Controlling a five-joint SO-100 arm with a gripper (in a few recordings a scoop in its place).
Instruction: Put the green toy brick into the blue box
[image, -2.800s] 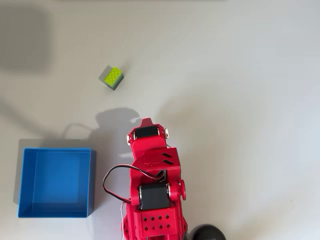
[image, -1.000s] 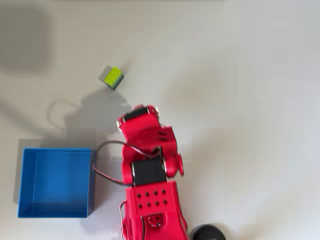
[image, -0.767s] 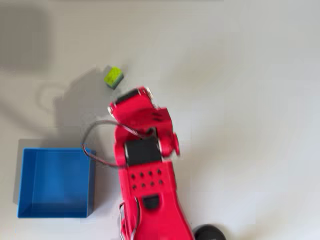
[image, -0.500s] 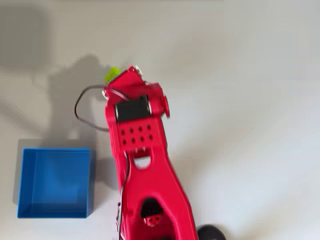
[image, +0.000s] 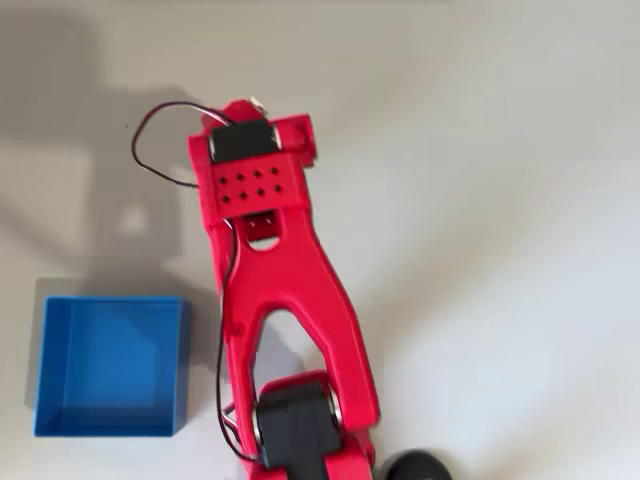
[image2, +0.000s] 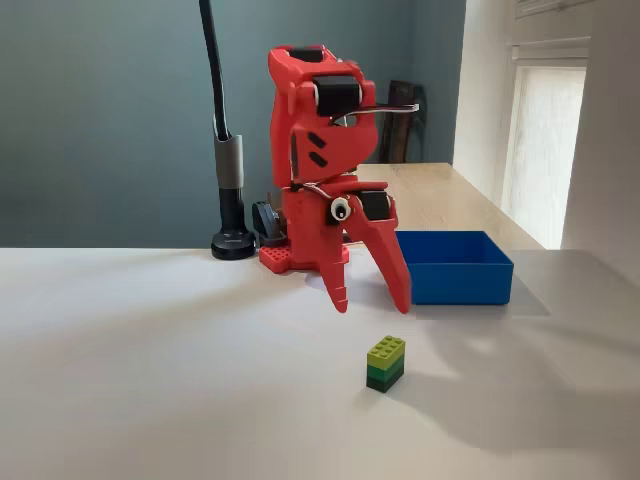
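Red fingers (image2: 370, 295) hang spread wide above the green toy brick (image2: 386, 363), which stands free on the white surface (image2: 150, 380), nearer than the blue box (image2: 455, 267). Descend straight, straddling the brick before closing.

Overhead looks down; fixed view faces arm (image2: 320, 180).

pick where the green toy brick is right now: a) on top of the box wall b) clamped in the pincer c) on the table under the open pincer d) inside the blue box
c: in the fixed view the green toy brick stands on the table, below the open pincer, apart from the blue box.
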